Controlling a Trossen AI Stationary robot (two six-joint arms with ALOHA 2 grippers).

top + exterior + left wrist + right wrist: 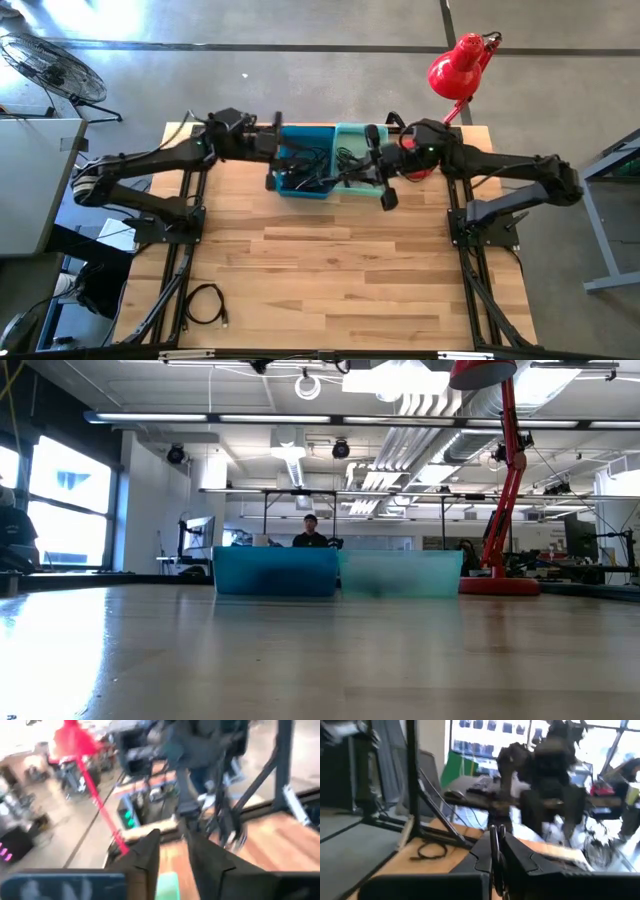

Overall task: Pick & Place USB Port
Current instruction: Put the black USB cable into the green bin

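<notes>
Your right pincer [495, 851], clamped on a thin dark cable [494, 834], and left pincer [172, 851], slightly apart, hover over the bins [310, 160]; placing remains.

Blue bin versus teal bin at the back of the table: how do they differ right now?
The blue bin is darker and sits on the left arm's side; the teal bin is paler and sits on the right arm's side. In the high view the blue bin holds a tangle of dark cables, while the teal bin's contents are mostly hidden by the arm. Both stand side by side, similar in height.
</notes>
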